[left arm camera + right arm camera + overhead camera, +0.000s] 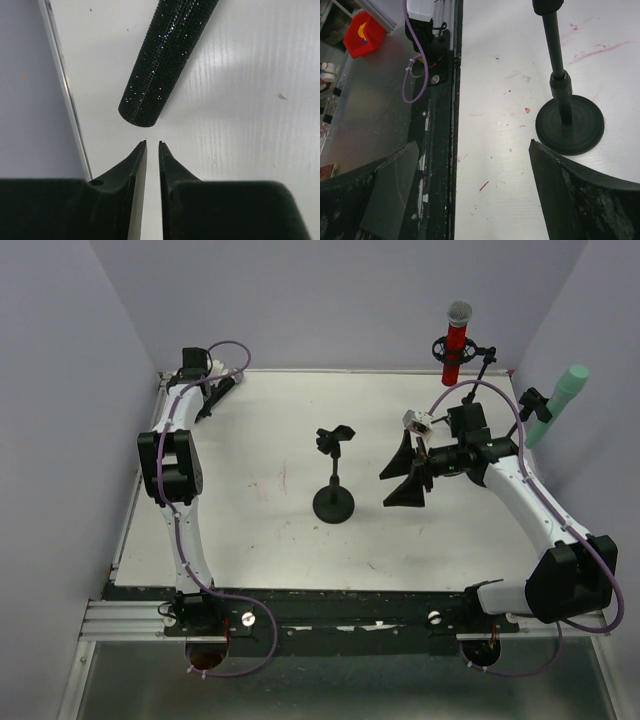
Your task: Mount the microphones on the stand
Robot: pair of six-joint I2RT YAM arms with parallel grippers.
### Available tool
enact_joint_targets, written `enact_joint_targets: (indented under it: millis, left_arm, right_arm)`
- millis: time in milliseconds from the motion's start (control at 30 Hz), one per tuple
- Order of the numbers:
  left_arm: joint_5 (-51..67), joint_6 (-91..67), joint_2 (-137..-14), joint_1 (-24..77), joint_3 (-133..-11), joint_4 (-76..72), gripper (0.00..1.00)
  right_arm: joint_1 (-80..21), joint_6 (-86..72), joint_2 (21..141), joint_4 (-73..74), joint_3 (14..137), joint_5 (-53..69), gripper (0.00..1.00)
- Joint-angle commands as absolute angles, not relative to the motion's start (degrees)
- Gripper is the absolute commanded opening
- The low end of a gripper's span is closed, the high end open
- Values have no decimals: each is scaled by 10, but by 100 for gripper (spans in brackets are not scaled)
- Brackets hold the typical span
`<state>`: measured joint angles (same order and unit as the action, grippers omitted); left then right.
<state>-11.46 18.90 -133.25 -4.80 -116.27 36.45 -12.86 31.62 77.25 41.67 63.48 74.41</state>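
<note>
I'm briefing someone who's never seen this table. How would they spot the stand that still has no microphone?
On the white table, look near the middle, just left of the open right gripper: a short black stand on a round base. Its neighbours at the far edge and right side carry the red microphone and the mint-green microphone; this one's top clip is empty.
</note>
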Motion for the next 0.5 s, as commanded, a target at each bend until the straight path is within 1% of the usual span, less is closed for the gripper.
enact_joint_targets:
  millis: [0,100,167,300,367,467]
  left_arm:
    - [-62,164,-1244,-46,-1138,324,17]
    - [-53,155,-1239,-48,-1139,308,3]
    - [-33,138,-1258,-52,-1172,320,0]
    - [48,54,-1309,-71,-1279,380,0]
    - [78,8,-1309,-81,-1283,369,0]
    - [155,-140,-1295,-113,-1262,334,0]
  right_arm:
    - [-137,326,760,419,644,753,100]
    - [-138,325,759,417,643,752,100]
    - [-138,325,758,417,642,752,100]
    - [-138,325,763,416,643,749,100]
    - [-138,325,766,416,642,748,100]
    - [-138,330,774,423,645,751,100]
